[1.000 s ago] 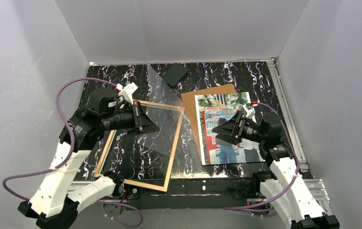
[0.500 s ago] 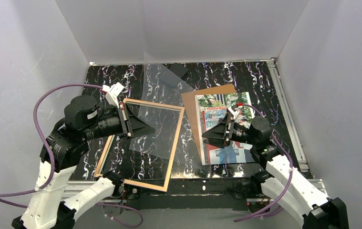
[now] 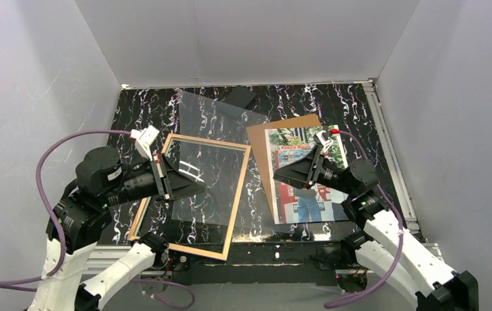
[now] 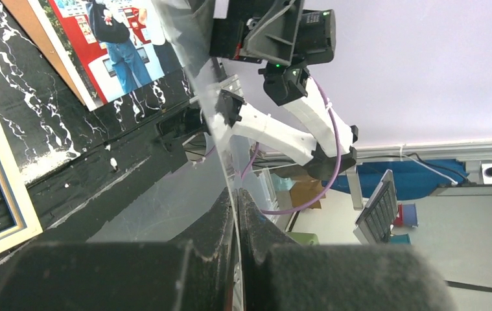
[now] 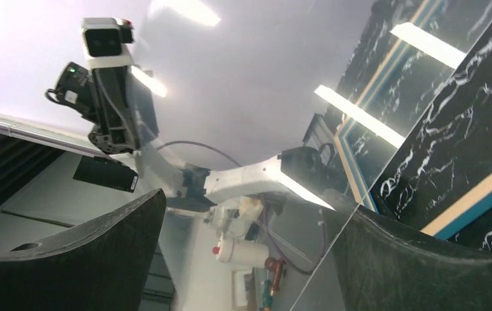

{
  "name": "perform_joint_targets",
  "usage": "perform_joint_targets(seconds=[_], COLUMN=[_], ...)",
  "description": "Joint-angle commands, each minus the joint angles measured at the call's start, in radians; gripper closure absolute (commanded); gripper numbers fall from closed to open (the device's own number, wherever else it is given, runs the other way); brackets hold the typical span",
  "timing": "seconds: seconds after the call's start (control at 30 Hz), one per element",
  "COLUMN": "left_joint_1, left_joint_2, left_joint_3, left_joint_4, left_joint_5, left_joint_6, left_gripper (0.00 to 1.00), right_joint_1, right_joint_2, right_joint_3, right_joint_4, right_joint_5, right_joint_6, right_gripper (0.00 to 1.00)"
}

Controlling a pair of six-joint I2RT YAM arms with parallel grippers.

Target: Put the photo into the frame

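Black marble-patterned table [image 3: 360,103] fills the floor of a box with plain white walls [image 3: 262,39]. On its left half the frame [image 3: 198,251] lies flat, its tan wooden side up. My left gripper [image 3: 194,184] is above the frame, and its two fingers [image 4: 214,220] are pressed together on the thin edge of a clear pane [image 3: 217,129]. I hold the pane lifted and tilted, so it hangs over the frame and reaches toward the back of the table. My right gripper [image 3: 281,177] hovers over the right half, pointing to the pane. Its fingers [image 5: 87,253] are spread wide, and they grasp nothing. From the right wrist camera one edge of the pane runs across the gap between them, but I cannot tell if it touches a finger. The photo [image 3: 308,207] lies face up on a brown backing board [image 3: 260,139], on the right side of the table and partly under my right gripper. A small black slab [image 3: 240,98] rests near the back wall.
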Motion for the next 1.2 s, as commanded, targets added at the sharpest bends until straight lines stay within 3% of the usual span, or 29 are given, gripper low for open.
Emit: perform_joint_targets(seconds=[0.0,0.43,0.7,0.93,1.17], left_joint_1=[0.001,0.001,0.0,0.0,0.0], left_joint_2=[-0.031,-0.129,-0.185,-0.242,-0.278], left_joint_3=[-0.019,-0.113,-0.214,-0.24,-0.243], left_joint_4=[-0.03,-0.229,-0.259,-0.27,-0.212], left_joint_5=[0.097,0.09,0.092,0.062,0.076], left_joint_6=[0.015,0.104,0.106,0.143,0.148], left_gripper=[1.0,1.0,1.0,1.0,1.0], right_joint_1=[0.005,0.003,0.001,0.0,0.0], right_joint_2=[-0.093,-0.111,-0.038,0.012,0.028], right_joint_3=[0.117,0.296,0.413,0.475,0.461], right_joint_4=[-0.085,-0.278,-0.277,-0.374,-0.329], right_joint_5=[0.05,0.02,-0.057,-0.085,-0.124], right_joint_6=[-0.104,-0.257,-0.316,-0.375,-0.353], right_gripper=[0.01,0.03,0.08,0.24,0.24])
